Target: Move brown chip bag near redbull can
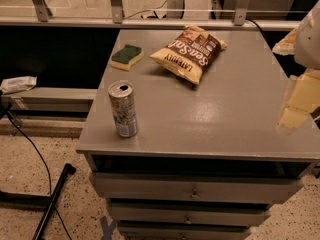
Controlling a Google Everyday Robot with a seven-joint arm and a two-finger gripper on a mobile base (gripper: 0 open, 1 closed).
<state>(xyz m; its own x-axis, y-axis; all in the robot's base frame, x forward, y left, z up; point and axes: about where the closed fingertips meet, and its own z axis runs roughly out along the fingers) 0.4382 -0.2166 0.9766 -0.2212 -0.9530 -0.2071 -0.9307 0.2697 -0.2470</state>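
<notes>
The brown chip bag [187, 53], cream-yellow and dark brown with "Sea Salt" lettering, lies flat at the back middle of the grey cabinet top [225, 114]. The redbull can [123, 108], slim and silver-blue with an opened top, stands upright near the front left corner. The two are well apart, the can in front of and to the left of the bag. My gripper [299, 100] shows as a pale yellow and white shape at the right edge of the view, over the right side of the cabinet top, away from both bag and can and holding nothing visible.
A green-and-yellow sponge [126, 56] lies at the back left, just left of the bag. The cabinet has drawers [192, 190] below its front edge. A railing [150, 23] runs behind it. A black cable and stand [50, 194] lie on the speckled floor at left.
</notes>
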